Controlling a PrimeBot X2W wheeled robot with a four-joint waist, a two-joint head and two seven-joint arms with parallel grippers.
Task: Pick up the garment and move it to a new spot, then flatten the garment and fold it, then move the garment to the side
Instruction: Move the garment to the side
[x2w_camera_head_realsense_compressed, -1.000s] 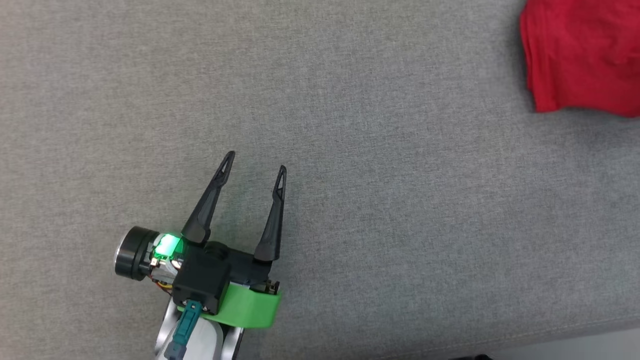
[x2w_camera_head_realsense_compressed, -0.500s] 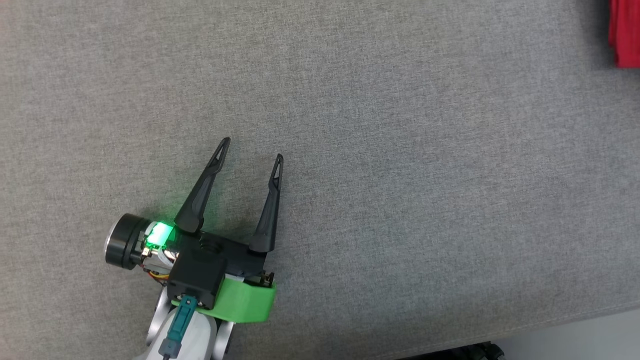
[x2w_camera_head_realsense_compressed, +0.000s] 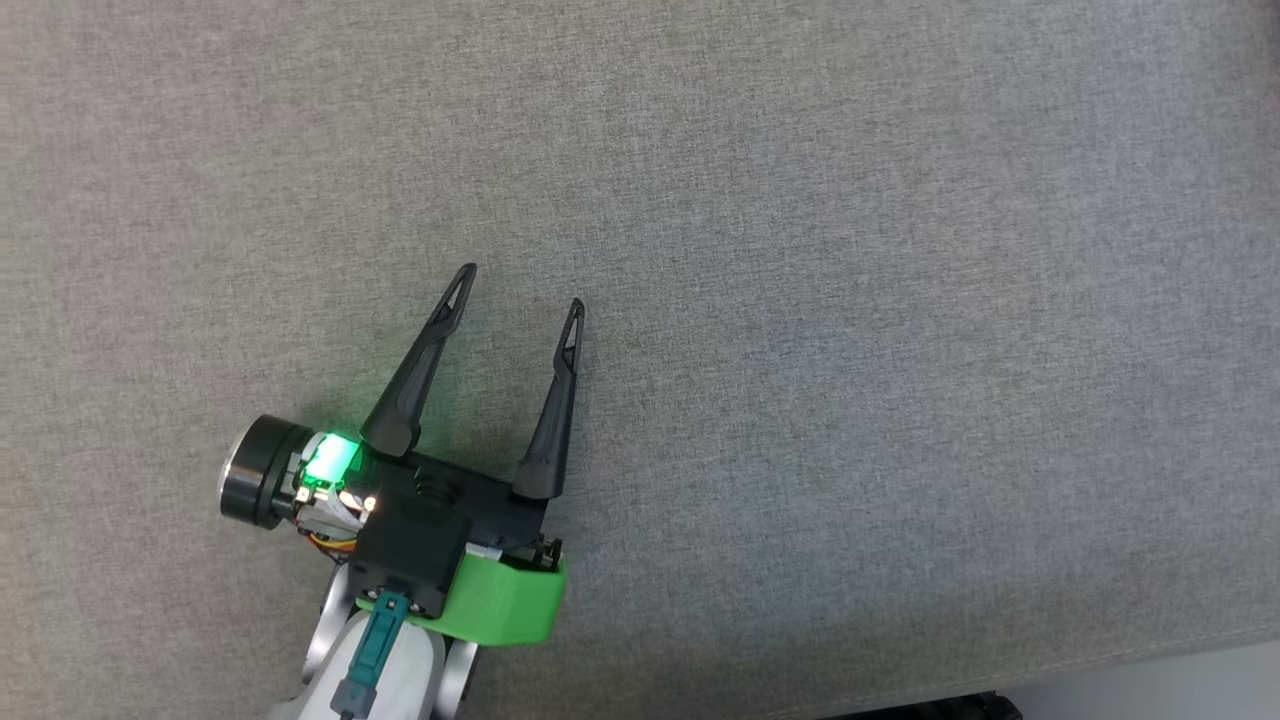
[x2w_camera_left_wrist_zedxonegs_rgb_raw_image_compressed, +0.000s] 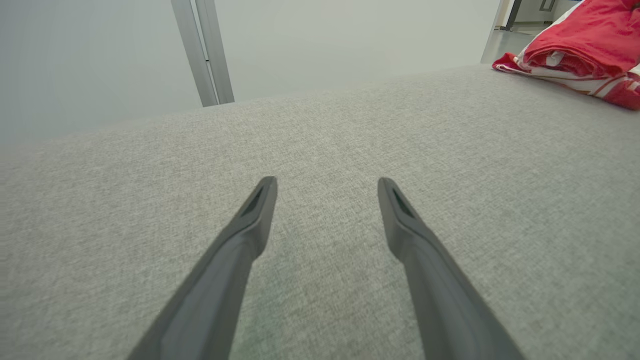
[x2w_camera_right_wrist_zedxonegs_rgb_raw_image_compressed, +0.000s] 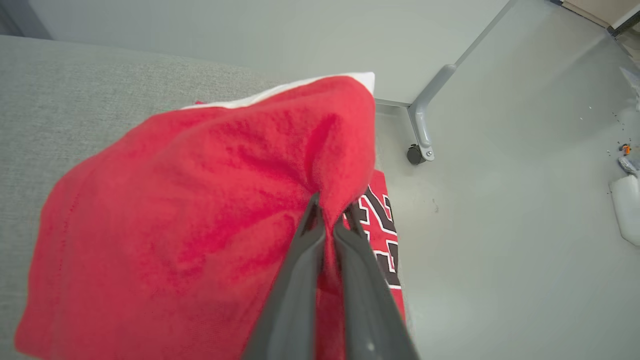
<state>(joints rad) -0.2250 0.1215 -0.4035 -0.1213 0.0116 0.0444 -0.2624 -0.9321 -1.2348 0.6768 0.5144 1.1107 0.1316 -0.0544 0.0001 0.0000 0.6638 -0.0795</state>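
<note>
Head cam: straight down on grey fabric surface (x2w_camera_head_realsense_compressed: 800, 300), near edge lower right. Left wrist: low, facing far edge. Right wrist: close above garment (x2w_camera_right_wrist_zedxonegs_rgb_raw_image_compressed: 200, 210) at surface edge; both wrists see it.

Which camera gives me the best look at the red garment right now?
The right wrist view: the red garment is close up and bunched, with the right hand pinching a fold. The left wrist view catches it small in the upper right corner, on the grey surface. The head view looks at the open left hand.
</note>
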